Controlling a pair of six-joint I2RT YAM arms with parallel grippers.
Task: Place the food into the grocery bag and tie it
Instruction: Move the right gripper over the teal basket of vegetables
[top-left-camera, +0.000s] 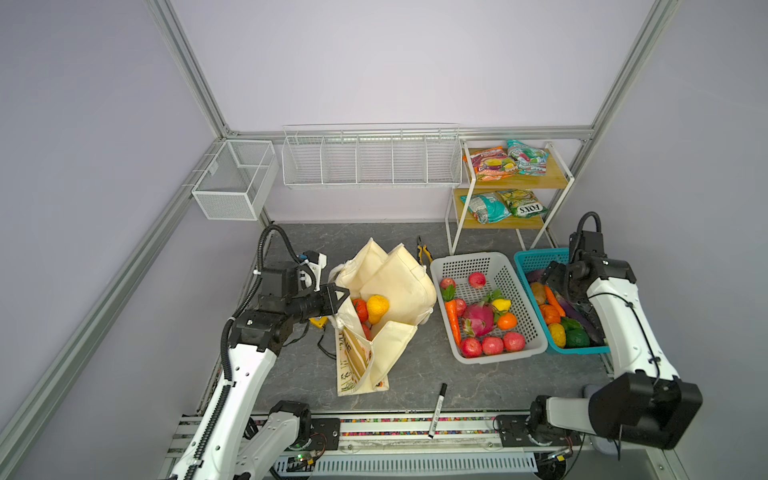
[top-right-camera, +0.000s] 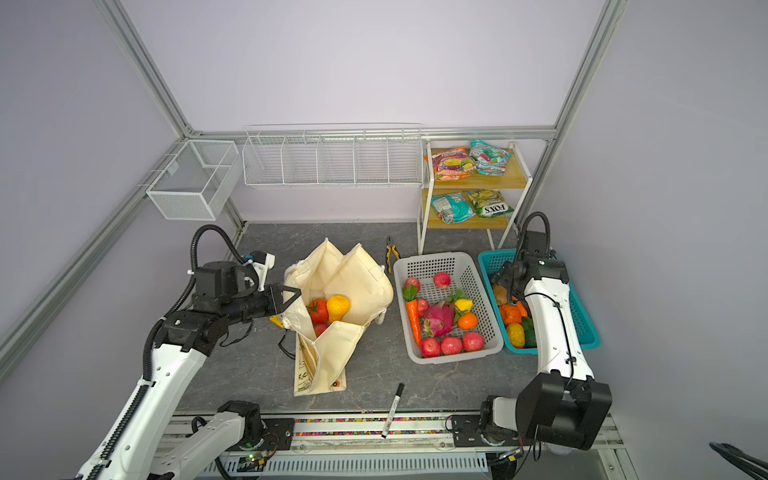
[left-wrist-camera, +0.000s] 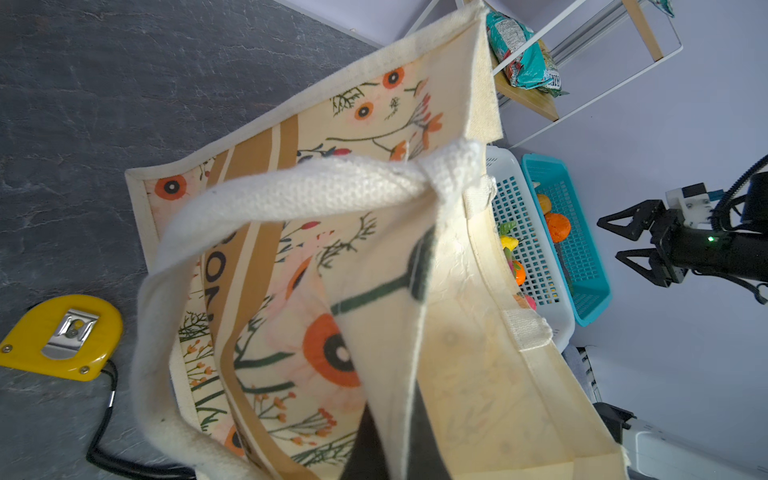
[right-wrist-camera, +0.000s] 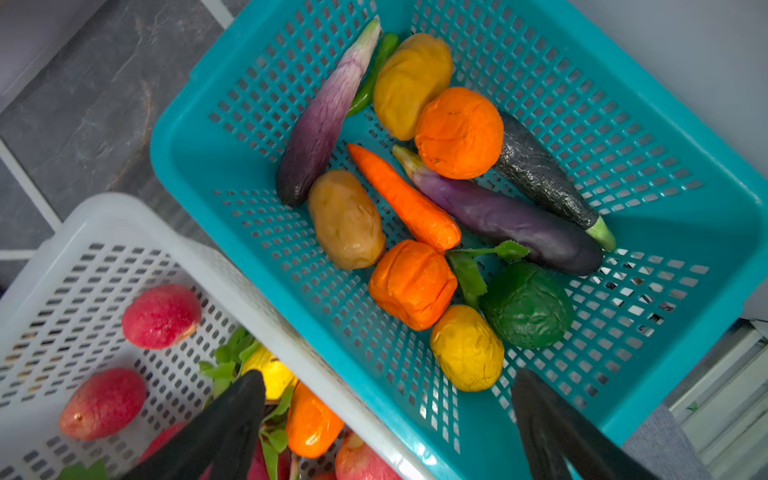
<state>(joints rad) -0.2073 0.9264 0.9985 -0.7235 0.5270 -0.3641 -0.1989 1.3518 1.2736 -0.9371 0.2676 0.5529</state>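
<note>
The cream floral grocery bag (top-left-camera: 399, 282) (top-right-camera: 361, 286) stands open on the grey table. Inside it lie a red tomato (top-left-camera: 360, 308) and a yellow-orange fruit (top-left-camera: 377, 307). My left gripper (top-left-camera: 336, 297) (left-wrist-camera: 395, 449) is shut on the bag's cloth wall (left-wrist-camera: 478, 374) at its left rim, below a white rope handle (left-wrist-camera: 291, 195). My right gripper (right-wrist-camera: 386, 384) (top-left-camera: 559, 282) hangs open and holds nothing above the teal basket (right-wrist-camera: 623, 124), near a yellow fruit (right-wrist-camera: 467, 347) and an orange one (right-wrist-camera: 413, 284). An orange-purple snack packet (top-left-camera: 490, 163) lies on the top shelf.
A white basket (top-left-camera: 465, 266) of toy fruit sits beside the teal basket. Behind them stands a wooden shelf (top-left-camera: 557, 183) with several packets. Yellow-handled pliers (top-left-camera: 423, 251) lie behind the bag, a yellow tape measure (left-wrist-camera: 62, 332) lies to its left, and a marker (top-left-camera: 437, 409) lies at the front edge.
</note>
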